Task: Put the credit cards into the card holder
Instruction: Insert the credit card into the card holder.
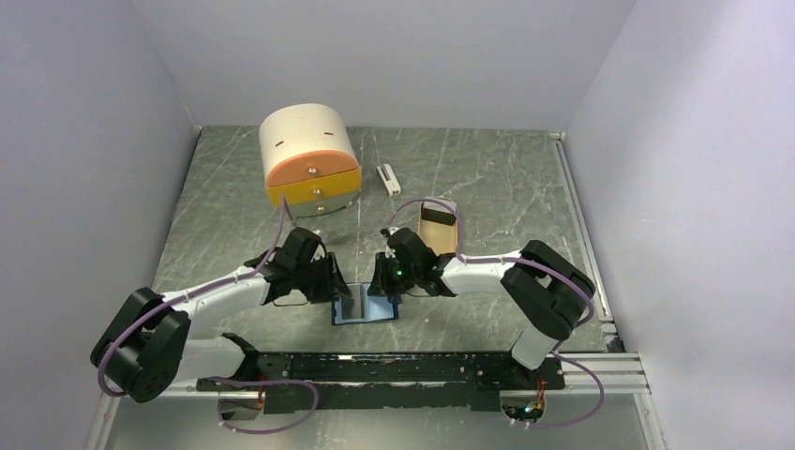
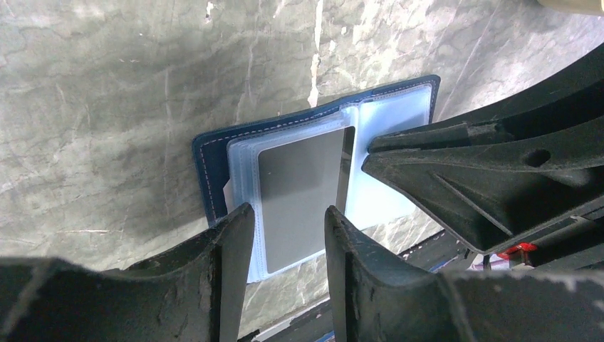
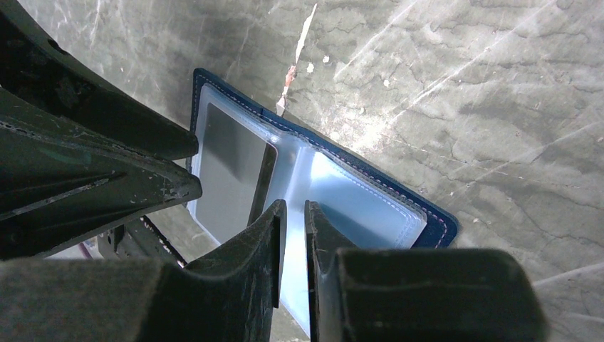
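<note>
Card holder [image 2: 208, 167]: open flat on the marble table [image 1: 487, 187], between both grippers.
Credit card [image 2: 299, 192]: grey, inside a clear sleeve on the holder's left half.
Left gripper [image 2: 288, 214]: fingers apart above the card, gripping nothing.
Right gripper [image 3: 292, 208]: nearly closed, tips at the fold; cannot tell if it pinches a sleeve.
Beyond: tan tin [image 1: 438, 225], drawer box [image 1: 309, 159].
</note>
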